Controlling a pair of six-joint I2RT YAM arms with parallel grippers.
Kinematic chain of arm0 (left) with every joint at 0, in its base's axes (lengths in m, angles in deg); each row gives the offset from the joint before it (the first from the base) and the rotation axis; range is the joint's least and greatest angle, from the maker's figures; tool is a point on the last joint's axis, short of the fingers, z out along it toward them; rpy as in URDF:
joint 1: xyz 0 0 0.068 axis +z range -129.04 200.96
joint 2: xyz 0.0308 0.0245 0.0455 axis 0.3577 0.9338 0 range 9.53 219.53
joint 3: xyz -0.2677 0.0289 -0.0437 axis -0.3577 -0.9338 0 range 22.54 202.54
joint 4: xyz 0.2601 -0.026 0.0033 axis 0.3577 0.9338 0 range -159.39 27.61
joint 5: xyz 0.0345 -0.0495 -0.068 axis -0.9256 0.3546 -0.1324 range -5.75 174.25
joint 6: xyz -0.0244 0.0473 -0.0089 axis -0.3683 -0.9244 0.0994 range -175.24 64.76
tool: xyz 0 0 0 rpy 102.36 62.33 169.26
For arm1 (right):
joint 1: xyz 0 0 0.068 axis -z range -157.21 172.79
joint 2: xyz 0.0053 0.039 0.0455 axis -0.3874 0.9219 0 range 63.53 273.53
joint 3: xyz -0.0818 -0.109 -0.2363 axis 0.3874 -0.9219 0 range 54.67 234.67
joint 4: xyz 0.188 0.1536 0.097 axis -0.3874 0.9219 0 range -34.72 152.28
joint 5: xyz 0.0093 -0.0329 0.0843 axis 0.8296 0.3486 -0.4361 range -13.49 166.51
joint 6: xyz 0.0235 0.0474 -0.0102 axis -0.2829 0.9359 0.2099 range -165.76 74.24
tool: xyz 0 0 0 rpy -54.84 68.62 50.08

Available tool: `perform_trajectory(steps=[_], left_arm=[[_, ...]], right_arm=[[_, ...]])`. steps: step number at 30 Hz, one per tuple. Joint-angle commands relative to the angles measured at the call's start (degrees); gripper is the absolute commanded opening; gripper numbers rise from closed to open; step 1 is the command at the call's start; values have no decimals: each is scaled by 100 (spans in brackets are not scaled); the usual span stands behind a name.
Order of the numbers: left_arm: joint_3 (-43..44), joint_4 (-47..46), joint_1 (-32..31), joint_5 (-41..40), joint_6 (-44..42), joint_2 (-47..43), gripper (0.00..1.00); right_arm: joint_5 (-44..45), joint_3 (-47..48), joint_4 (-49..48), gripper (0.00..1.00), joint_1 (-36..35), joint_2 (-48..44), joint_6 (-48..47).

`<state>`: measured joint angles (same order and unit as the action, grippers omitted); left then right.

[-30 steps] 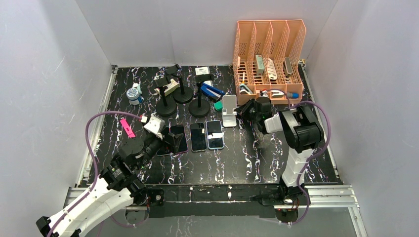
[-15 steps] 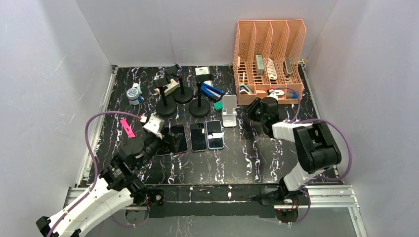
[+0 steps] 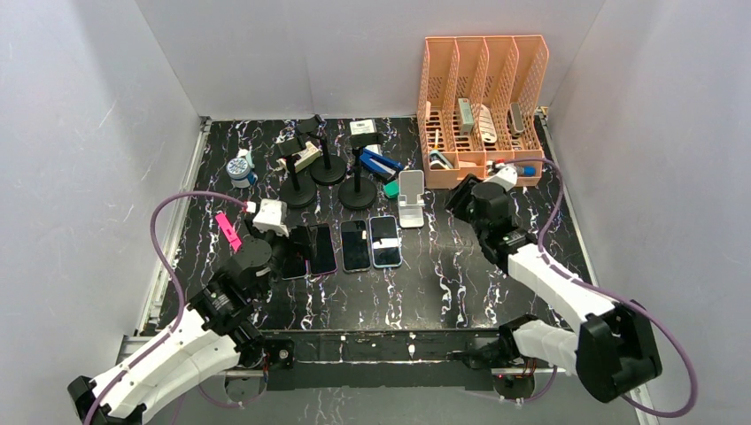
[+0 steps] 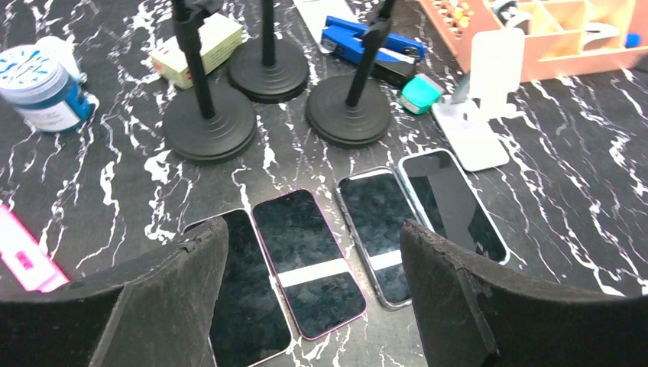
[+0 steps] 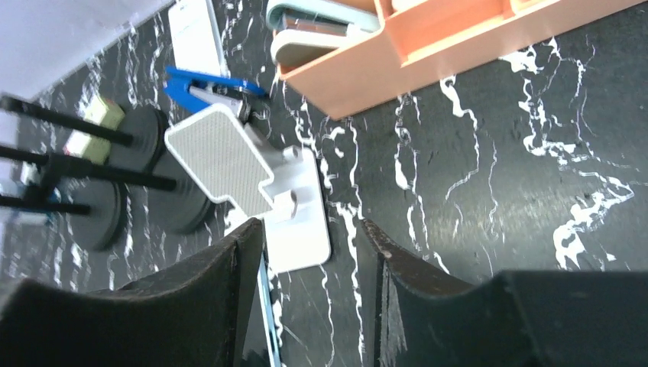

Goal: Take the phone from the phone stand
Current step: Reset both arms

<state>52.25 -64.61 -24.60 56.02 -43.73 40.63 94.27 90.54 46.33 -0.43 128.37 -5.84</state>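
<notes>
Left arm: my left jaws stood wide open, gripping nothing, high over the left end of a row of four phones lying flat on the desk (image 3: 460, 283). Row, left to right: black phone (image 4: 246, 298), pink-rimmed phone (image 4: 309, 264), dark phone (image 4: 376, 225), blue-rimmed phone (image 4: 452, 202). All were face up and side by side, long axes running from the near edge toward the back wall.

Centre: the white phone stand (image 3: 410, 198) stood upright just behind the blue-rimmed phone, its backplate bare. No phone rested on it in any view. Judgement: the blue-rimmed phone, lying just beside the stand's foot, was most likely the task's phone, and it was already off the stand.

Right arm: my right jaws were parted with only desk showing between them, nothing gripped. They hung right of the stand, just in front of the orange file organiser (image 3: 483, 88). From these jaws the stand lay to the left. The right arm was the nearer of the two to the stand; the left jaws were well apart from it, at the row's other end.

Judgement: removal looked complete. Any coming move would be a retreat clear of the stand's foot.
</notes>
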Motion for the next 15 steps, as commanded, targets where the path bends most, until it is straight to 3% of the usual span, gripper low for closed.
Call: perform_trajectory(steps=[1,5,8,12,15], left_arm=[[170,17,-8,-1128,744,274,80],[384,364,-13,-1897,1386,616,80],[603,703,-14,-2187,1851,829,80],[806,958,-14,-2251,2205,990,80],[950,1123,-14,-2288,2316,1122,80]], right_arm=[[1596,291,1160,58,-783,-404,-383],[2179,296,1617,63,-965,-695,-37],[2411,31,1720,80,-965,-1116,376],[2207,-370,1288,95,-966,-1653,42],[2208,-434,1306,99,-965,-1848,-78]])
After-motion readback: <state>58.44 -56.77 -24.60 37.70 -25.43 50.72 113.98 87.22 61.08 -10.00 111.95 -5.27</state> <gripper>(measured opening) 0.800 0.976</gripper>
